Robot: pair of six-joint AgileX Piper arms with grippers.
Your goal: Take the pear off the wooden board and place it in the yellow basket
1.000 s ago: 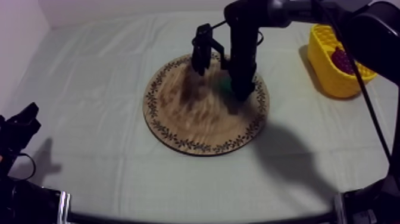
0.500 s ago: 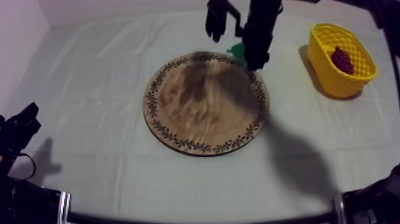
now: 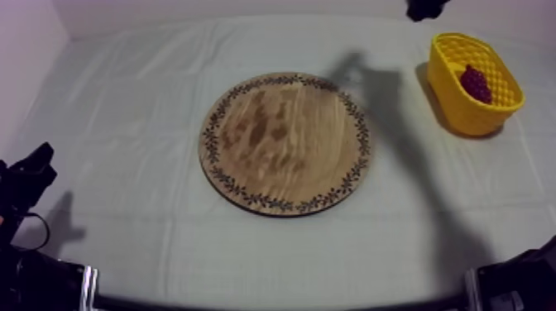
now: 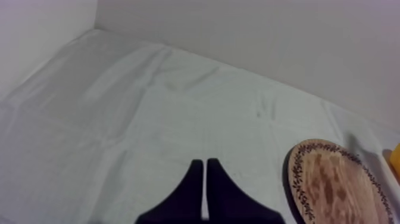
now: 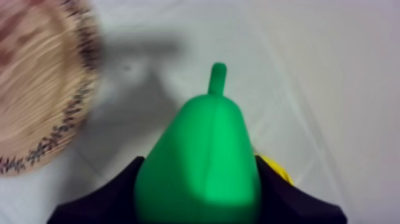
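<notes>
Green pear (image 5: 202, 161) aloft over the cloth, clamped between the fingers of the right gripper (image 5: 199, 179), clear of the wooden board (image 3: 285, 141). Transfer step, seemingly; next, centre it above the yellow basket (image 3: 451, 91) beside the grapes (image 3: 475, 83). Left gripper (image 4: 205, 179) idle, fingers pressed together.

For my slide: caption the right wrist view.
The pear, gripped by the right hand, above the cloth beside the wooden board.

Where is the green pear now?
Right wrist view: the green toy pear sits clamped in the right arm's jaws above the cloth, between the round wooden board and the yellow basket.
</notes>
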